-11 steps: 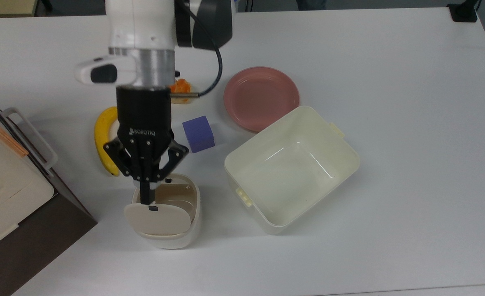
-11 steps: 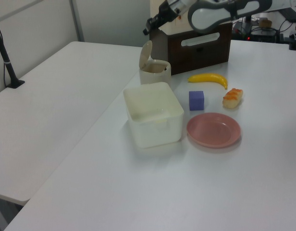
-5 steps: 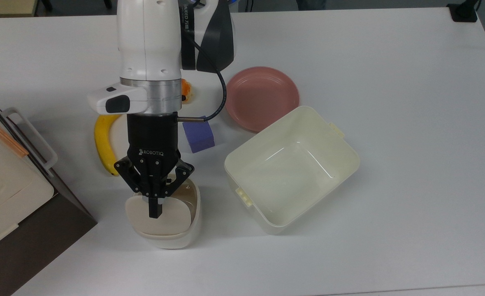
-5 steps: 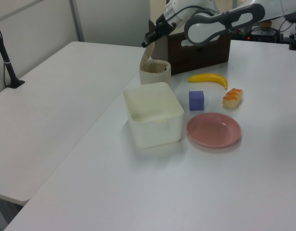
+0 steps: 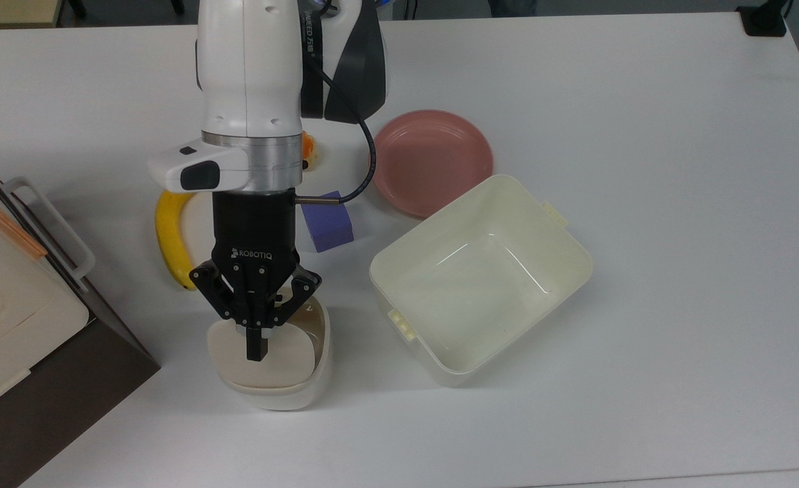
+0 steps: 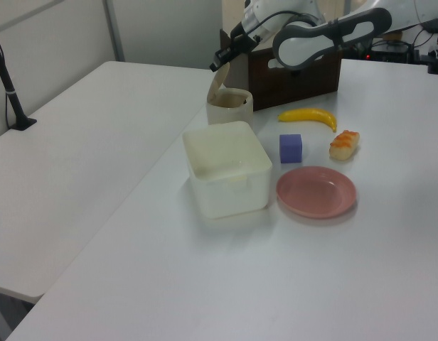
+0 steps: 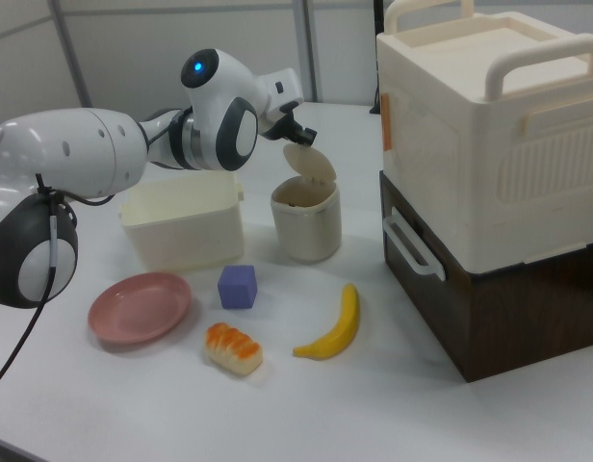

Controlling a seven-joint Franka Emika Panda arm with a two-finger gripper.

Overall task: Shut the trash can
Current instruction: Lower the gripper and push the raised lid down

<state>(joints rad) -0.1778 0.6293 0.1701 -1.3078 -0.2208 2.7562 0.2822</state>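
Since a second ago my gripper [image 5: 257, 352] has come down over the trash can [image 5: 278, 379], and its lid [image 5: 263, 356], which then stood steeply up, now leans lower over the opening; in the last half second little has shifted. My fingers [image 5: 257, 344] are clenched together with nothing between them, and their tip lies on the lid's upper face as the top view shows it. In the right view the gripper [image 7: 298, 138] sits just above the tilted lid [image 7: 311, 164], and the can's mouth is partly uncovered below it.

My wrist and arm hide part of the banana [image 5: 169, 237] on the top view's left and most of the orange sushi piece [image 5: 308, 150] behind my wrist; the purple cube [image 5: 328, 227] sits just beside my wrist's cable. A pink plate [image 5: 432, 161] lies beyond the cube, touching or nearly touching the rim of the large cream tub [image 5: 480, 278], which holds nothing. The dark box with its cream case on top [image 5: 13, 298] stands at the top view's left edge, near the can.

The trash can stands on the white table [image 5: 643, 135], directly under my fingertips, between the dark box and the tub.
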